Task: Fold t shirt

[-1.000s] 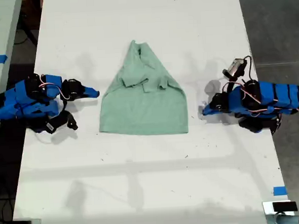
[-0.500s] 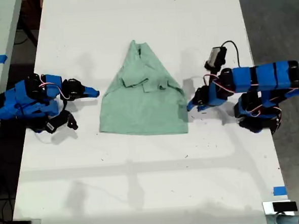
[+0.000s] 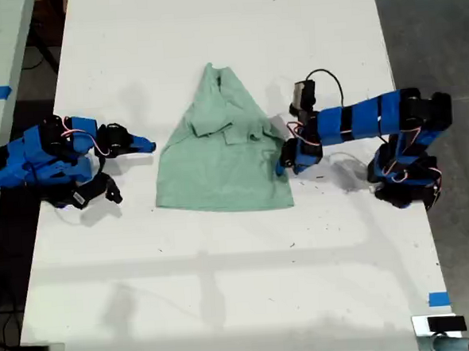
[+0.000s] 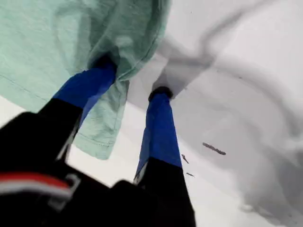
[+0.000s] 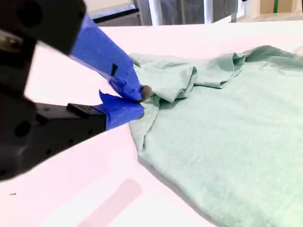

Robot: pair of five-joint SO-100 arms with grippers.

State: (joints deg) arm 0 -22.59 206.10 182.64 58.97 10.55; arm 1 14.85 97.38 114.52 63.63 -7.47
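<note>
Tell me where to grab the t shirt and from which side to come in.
Probably best: grip the t shirt by its side edge at the exterior view's right, about midway along it, coming in low over the table from that side. The edge there is thin and lifts off the table. My first gripper is open at that edge, with one finger under the cloth.

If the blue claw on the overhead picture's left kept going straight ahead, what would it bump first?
My second gripper would most likely meet the t shirt first, at its nearest side edge, though depth is hard to judge.
</note>
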